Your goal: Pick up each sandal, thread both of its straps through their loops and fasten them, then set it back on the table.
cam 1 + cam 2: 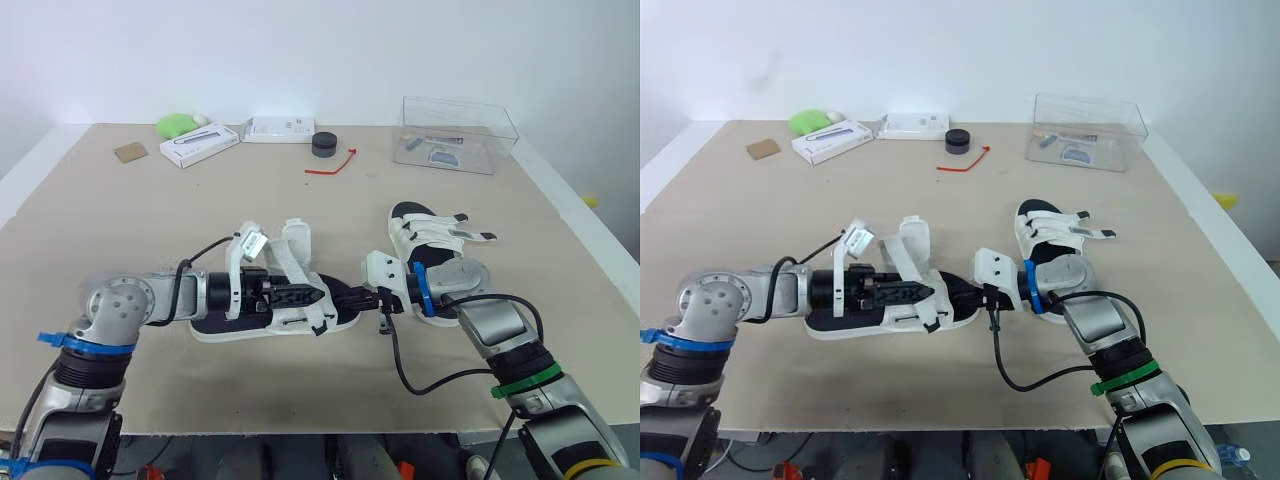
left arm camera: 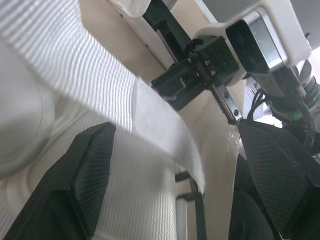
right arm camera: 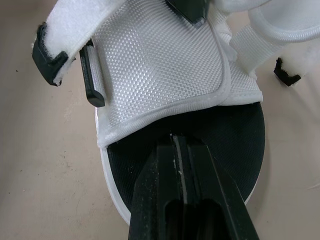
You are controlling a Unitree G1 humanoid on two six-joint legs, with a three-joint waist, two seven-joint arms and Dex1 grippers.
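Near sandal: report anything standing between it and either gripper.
Nothing visible does. The left gripper is over the near sandal, its open fingers either side of a white strap. The right gripper, shut, has its tip at the black footbed at the sandal's end.

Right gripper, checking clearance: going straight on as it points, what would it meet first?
Probably the black footbed of the white mesh sandal, just ahead of the right gripper; depth unclear.

Far side of the table [image 1: 80,230] before me, from my left: brown card square [image 1: 130,152], green lump [image 1: 177,124], long white box [image 1: 199,144], flat white box [image 1: 279,128], black round puck [image 1: 324,144], red tie [image 1: 333,165], clear plastic box [image 1: 458,133] holding small items.
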